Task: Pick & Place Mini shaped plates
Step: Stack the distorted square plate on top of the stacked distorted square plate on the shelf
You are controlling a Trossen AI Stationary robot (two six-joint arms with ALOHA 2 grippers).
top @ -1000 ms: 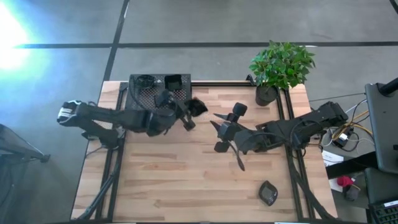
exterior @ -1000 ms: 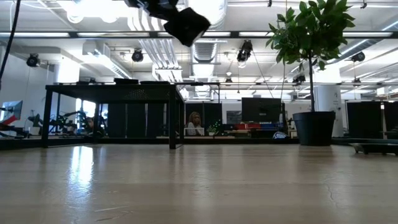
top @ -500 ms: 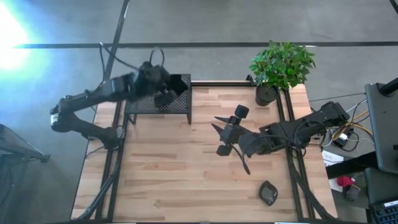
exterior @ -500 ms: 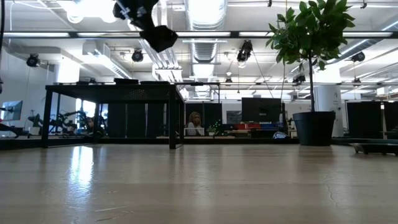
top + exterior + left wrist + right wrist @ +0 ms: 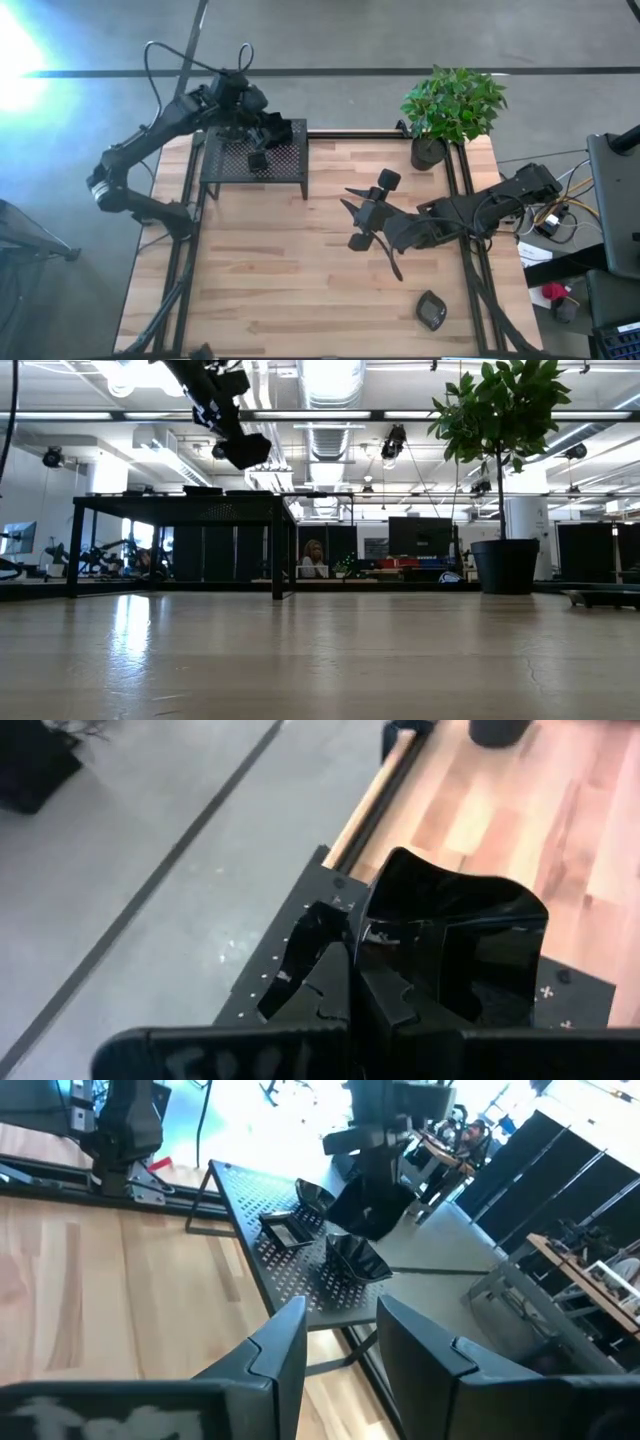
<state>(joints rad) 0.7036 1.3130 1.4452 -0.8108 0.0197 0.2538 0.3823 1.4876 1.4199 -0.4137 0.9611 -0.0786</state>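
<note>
L claw (image 5: 262,128) sits over the black perforated stand (image 5: 222,165) at the far-left corner of the counter (image 5: 300,280), clenched on one mini shaped plate (image 5: 455,945); in the wrist view we see the fingers pinching its rim, dish glossy black w/ a wavy, upturned edge. From the low view the same plate (image 5: 245,450) hangs above the stand top, not yet set down. Other small plates already lie on the stand: approx. three visible from the R wrist view, e.g. one scalloped dish (image 5: 357,1255) near the stand's edge. One more dark dish (image 5: 431,311) lies on the counter near the front-right corner, well apart from both arms. R claw (image 5: 362,215) hovers mid-counter, fingers spread, nothing between them. Handling, our judgement: plates look rigid, light, prob. ceramic or glazed, so brittle if dropped on metal and slick under the pads. Best hold = rim pinch, one finger inside the bowl, one outside, as now; a thin wall gives little contact, so the dish may pivot in the grip. Release low over a free patch of stand, clear of neighbours, to avoid chipping.
</note>
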